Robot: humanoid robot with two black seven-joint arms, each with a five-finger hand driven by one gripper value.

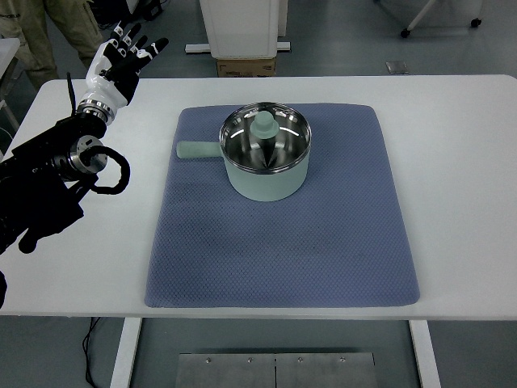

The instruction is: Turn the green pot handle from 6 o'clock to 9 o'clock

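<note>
A pale green pot (266,174) with a glass lid and green knob (265,124) stands on the blue mat (283,242), toward its far middle. Its green handle (198,150) sticks out to the left, at 9 o'clock. My left hand (125,50) is raised over the table's far left corner, well away from the pot, with its fingers spread and nothing in them. The right arm is out of sight.
The white table (460,162) carries only the mat and pot. A cardboard box (246,66) and a white cabinet stand beyond the far edge. A person's legs (48,32) show at the top left.
</note>
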